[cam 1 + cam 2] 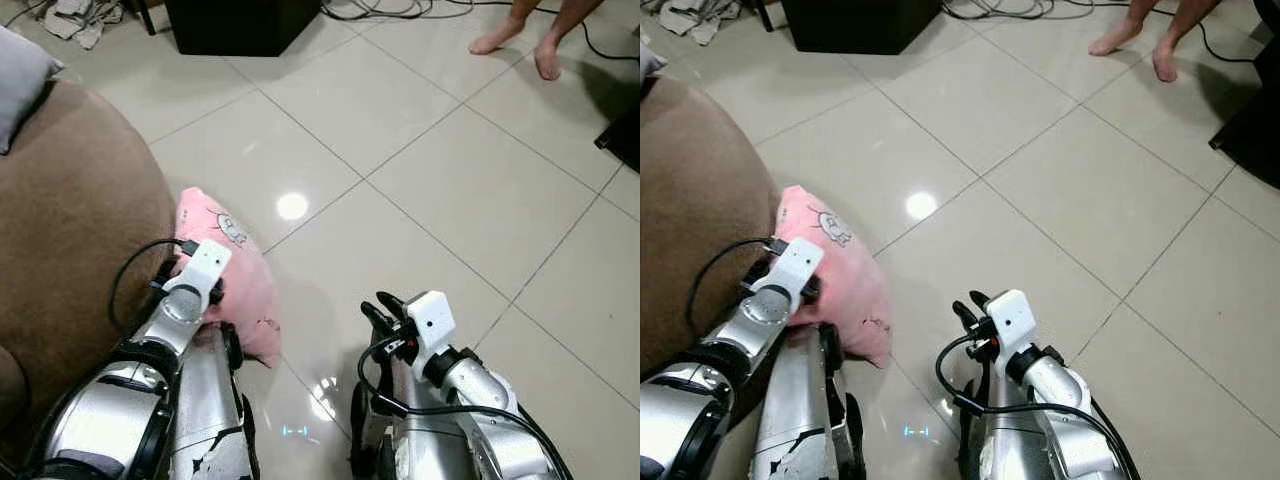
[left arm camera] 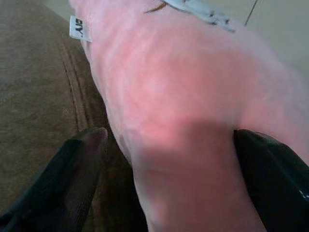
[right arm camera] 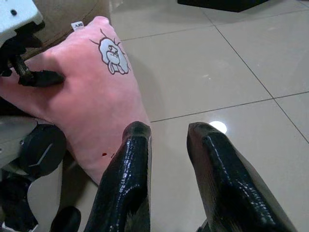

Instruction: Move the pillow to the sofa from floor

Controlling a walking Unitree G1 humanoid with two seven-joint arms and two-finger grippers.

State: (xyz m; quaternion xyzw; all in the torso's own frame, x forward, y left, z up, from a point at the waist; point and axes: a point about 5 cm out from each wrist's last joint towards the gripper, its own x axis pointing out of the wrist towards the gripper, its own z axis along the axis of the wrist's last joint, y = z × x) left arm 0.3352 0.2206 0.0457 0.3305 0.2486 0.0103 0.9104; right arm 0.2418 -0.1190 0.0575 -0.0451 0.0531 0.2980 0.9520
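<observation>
Looking soft and light, the pink pillow point(image 1: 238, 268): plush cloth, dented where the left gripper point(image 2: 164, 159) is pressing into it, so probably yielding and sagging when carried by one edge. Not fragile, not slippery by the look of the fabric. Best taking hold deep on a thick fold near the edge, not on the thin corner, since a shallow pinch could be slipping out during the lift.

Resting against the side of the brown sofa point(image 1: 70, 220), with the lower corner reaching down toward the tiled floor point(image 1: 430, 190); not lifted yet. A small cartoon print point(image 3: 112, 54) and a white label point(image 2: 79, 28) showing on the cloth.

Straddling the pillow from its near end with the left gripper: one black finger point(image 2: 72, 179) on the sofa side, the other on the floor side, pink cloth bulging between them, fingers wide open around it, not closed on it yet.

Hovering low over the tiles, just beside the pillow on its floor side, the right gripper point(image 3: 169, 159): holding nothing, fingers narrow with a small gap, not touching the cloth.

Standing well apart at the far side of the floor, a person's bare feet point(image 1: 520, 40), near some cables point(image 1: 390, 8).
</observation>
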